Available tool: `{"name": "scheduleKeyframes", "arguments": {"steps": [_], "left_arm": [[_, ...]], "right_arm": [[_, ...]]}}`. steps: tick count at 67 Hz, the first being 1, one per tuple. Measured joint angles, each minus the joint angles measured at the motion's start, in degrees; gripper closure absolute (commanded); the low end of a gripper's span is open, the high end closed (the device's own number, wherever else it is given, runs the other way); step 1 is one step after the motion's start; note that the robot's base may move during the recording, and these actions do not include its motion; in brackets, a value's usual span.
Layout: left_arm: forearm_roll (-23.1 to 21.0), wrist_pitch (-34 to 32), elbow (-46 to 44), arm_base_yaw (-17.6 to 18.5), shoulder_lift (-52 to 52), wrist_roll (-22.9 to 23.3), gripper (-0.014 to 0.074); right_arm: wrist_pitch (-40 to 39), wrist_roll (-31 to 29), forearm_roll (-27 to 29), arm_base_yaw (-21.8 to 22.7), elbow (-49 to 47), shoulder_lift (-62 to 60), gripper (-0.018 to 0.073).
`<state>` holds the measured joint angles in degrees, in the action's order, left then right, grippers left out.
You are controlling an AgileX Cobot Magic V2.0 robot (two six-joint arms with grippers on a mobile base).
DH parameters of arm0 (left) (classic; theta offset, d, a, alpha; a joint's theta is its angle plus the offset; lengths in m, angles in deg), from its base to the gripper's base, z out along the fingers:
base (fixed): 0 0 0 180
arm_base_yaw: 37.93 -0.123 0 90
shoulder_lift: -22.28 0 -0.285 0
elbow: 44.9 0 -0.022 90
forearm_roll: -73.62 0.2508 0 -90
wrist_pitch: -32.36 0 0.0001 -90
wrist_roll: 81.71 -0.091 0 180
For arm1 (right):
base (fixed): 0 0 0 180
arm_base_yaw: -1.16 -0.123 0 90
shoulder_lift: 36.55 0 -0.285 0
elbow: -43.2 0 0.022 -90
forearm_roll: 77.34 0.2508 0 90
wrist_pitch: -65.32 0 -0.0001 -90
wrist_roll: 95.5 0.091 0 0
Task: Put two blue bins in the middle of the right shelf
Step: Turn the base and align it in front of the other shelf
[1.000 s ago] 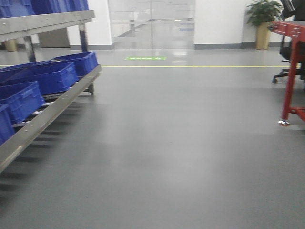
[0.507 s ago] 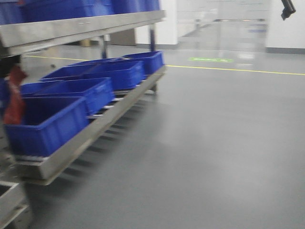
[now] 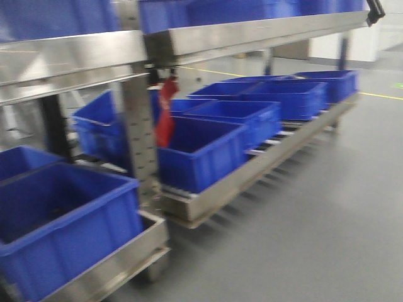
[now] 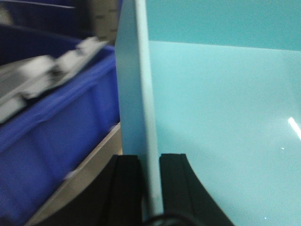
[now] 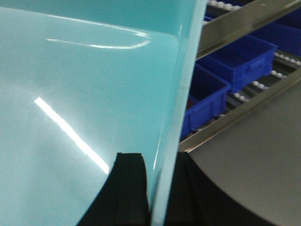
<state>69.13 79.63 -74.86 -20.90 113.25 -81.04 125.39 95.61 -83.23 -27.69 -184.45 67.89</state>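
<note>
A pale sky-blue bin fills both wrist views. In the left wrist view my left gripper is shut on the bin's thin left wall, with the smooth inside of the blue bin to its right. In the right wrist view my right gripper is shut on the right wall of the blue bin, one finger inside and one outside. I cannot tell whether one or two bins are held. The stainless-steel shelf fills the front view. Neither gripper shows there.
Dark royal-blue bins sit in a row on the rack's lower roller level, and one more dark bin is close at the bottom left. A perforated upright carries a red tag. Grey floor lies to the right.
The front view has swung left. The steel rack with dark blue bins moved from the left edge to fill the frame, much closer. The red table and plant have left the view.
</note>
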Motion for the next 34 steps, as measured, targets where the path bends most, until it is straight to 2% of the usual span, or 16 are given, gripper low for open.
{"name": "scheduleKeyframes", "arguments": {"steps": [34], "left_arm": [[-0.01,0.00,0.00,0.00,0.00,0.00,0.0707]], "right_arm": [[0.00,0.00,0.00,0.00,0.00,0.00,0.0711]]}}
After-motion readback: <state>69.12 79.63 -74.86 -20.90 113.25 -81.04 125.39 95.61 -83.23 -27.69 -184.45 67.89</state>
